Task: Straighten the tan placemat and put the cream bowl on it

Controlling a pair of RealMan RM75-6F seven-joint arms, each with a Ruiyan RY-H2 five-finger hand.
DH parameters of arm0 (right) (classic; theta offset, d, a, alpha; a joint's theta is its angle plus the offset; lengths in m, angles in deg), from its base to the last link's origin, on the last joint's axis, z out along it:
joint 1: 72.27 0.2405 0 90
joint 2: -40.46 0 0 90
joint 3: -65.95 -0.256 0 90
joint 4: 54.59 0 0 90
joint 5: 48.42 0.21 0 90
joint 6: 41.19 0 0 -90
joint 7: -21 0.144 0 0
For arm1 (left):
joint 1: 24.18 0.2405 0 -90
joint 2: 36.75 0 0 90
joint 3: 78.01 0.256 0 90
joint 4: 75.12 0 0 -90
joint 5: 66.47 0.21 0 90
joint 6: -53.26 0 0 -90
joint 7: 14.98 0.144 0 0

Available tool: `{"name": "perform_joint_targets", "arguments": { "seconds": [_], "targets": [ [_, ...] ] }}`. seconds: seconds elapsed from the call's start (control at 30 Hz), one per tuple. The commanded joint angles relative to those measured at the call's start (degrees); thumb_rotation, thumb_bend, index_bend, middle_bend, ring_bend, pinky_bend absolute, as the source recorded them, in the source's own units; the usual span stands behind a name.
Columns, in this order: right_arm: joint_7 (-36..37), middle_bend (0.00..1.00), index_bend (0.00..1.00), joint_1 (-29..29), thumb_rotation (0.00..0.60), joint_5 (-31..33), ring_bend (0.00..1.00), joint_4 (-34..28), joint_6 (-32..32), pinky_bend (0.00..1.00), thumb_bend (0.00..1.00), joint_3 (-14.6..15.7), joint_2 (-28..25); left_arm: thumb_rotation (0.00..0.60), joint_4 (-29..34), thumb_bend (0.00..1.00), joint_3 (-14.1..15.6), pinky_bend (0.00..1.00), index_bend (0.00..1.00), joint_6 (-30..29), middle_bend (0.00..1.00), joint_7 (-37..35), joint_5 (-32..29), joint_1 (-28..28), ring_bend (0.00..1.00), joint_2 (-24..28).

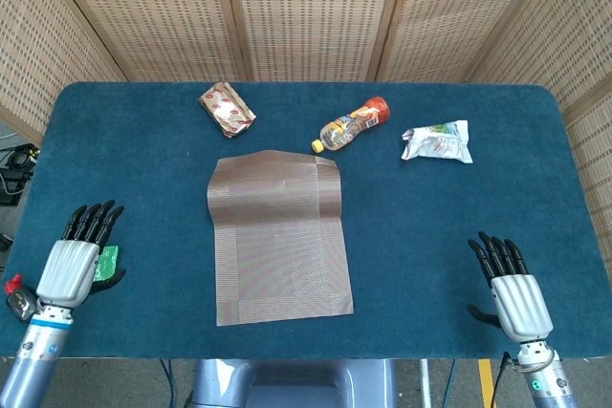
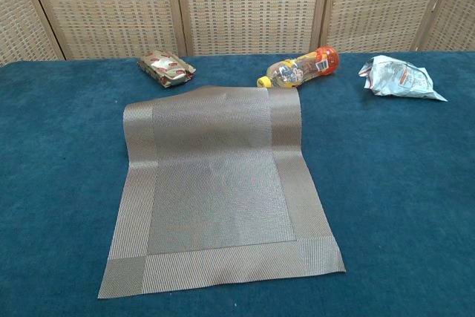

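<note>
While the tan placemat [image 1: 279, 237] lies mid-counter [image 1: 440, 226] with its far end humped, the left hand [image 1: 69, 269] and right hand [image 1: 517, 290] hover above the near corners, fingers [image 1: 90, 222] apart, holding nothing.

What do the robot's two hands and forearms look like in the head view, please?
The left hand and right hand match: ribbed silver-grey backs with black fingers. Below each sits a white wrist collar, the left one edged with a light blue ring, then a grey metallic forearm. A thin dark cable runs beside the right wrist.
</note>
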Motion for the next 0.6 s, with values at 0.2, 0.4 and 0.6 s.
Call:
{"name": "perform_joint_targets", "arguments": {
  "seconds": [0.2,0.4,0.6],
  "targets": [
    [-2.4,0.00,0.00,0.5,0.600,-3.4,0.00,1.8,-0.6,0.00,0.06,1.2,2.3,0.600,-1.1,0.19,3.3,0.00,0.00,-7.1,0.00,0.3,3.9,7.0,0.00,0.8],
    [-5.2,0.00,0.00,2.1,0.600,-5.3,0.00,1.6,2.2,0.00,0.06,2.4,6.5,0.600,-1.6,0.19,2.5,0.00,0.00,-7.9,0.00,-1.5,4.8,8.4,0.00,1.1],
    [-11.6,0.00,0.00,4.6,0.600,-6.5,0.00,0.4,6.3,0.00,0.06,2.3,12.4,0.600,-2.5,0.19,1.1,0.00,0.00,-8.5,0.00,-2.1,4.9,9.2,0.00,0.7]
  ]
}}
